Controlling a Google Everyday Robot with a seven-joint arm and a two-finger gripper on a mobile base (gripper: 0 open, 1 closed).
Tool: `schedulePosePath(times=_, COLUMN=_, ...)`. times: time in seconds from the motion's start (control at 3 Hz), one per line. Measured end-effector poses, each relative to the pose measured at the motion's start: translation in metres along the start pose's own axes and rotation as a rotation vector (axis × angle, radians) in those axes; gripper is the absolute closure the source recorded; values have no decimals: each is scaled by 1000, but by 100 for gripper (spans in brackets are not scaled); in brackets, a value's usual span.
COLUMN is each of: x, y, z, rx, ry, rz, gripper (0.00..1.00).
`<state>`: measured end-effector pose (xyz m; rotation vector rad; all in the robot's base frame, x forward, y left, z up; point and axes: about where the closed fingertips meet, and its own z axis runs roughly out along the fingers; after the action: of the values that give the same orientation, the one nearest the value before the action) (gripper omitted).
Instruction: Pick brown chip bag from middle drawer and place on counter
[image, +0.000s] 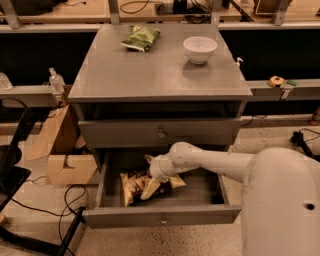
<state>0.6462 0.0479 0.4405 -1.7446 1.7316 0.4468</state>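
The middle drawer (160, 216) is pulled open at the bottom of the grey cabinet. The brown chip bag (131, 184) lies inside it, left of center, with tan ends showing. My gripper (150, 188) reaches down into the drawer from the right, its tan fingers right on top of the bag's middle. The white arm crosses the drawer and hides part of the bag. The counter (160, 75) is the flat grey cabinet top above.
A green snack bag (141, 38) and a white bowl (200, 49) sit at the back of the counter. The upper drawer (160, 132) is shut. A cardboard box (65, 155) and cables lie on the floor to the left.
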Motion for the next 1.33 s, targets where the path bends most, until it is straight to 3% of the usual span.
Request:
schedulePosePath(times=0.67, x=3, y=36, z=51, rx=-16, ry=189, rz=-167, gripper=41)
schedulePosePath(times=1.0, x=10, y=62, z=68, rx=-58, ry=231, rz=-178, gripper=73)
schedulePosePath(times=1.33, x=9, y=61, z=67, rx=-57, ry=231, rz=-177, gripper=95)
